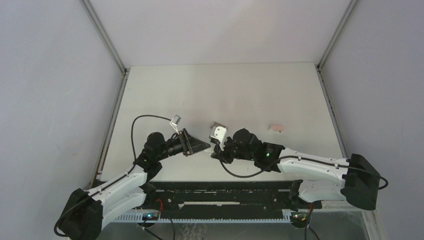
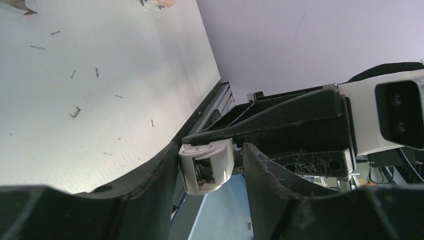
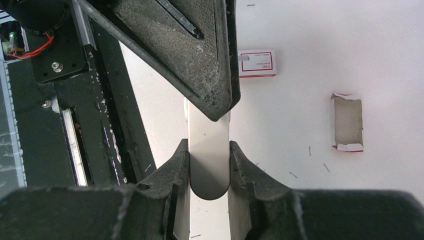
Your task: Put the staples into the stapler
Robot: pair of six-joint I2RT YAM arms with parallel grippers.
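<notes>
A white counter (image 1: 165, 90) fills the booth between plain grey walls (image 1: 50, 75). In the top view the two arms meet over its middle, nearer the near edge. The right end effector (image 1: 218, 150) holds up the white stapler (image 1: 218, 132) and the left end effector (image 1: 202, 146) points at it. A small pinkish box (image 1: 276, 128) lies toward the right edge.

The left wrist view shows the stapler's (image 2: 207, 167) end between the left end effector's (image 2: 210, 150) half-spread jaws. One finger (image 2: 162, 172) is close against it, perhaps touching, and there is a clear gap on the other side. Loose staples (image 2: 75, 111) dot the counter beyond.

In the right wrist view the right end effector (image 3: 209, 147) is clamped on the stapler's (image 3: 209, 170) body. A red-printed box (image 3: 256, 63) and an open carton (image 3: 346, 122) lie apart on the counter.
</notes>
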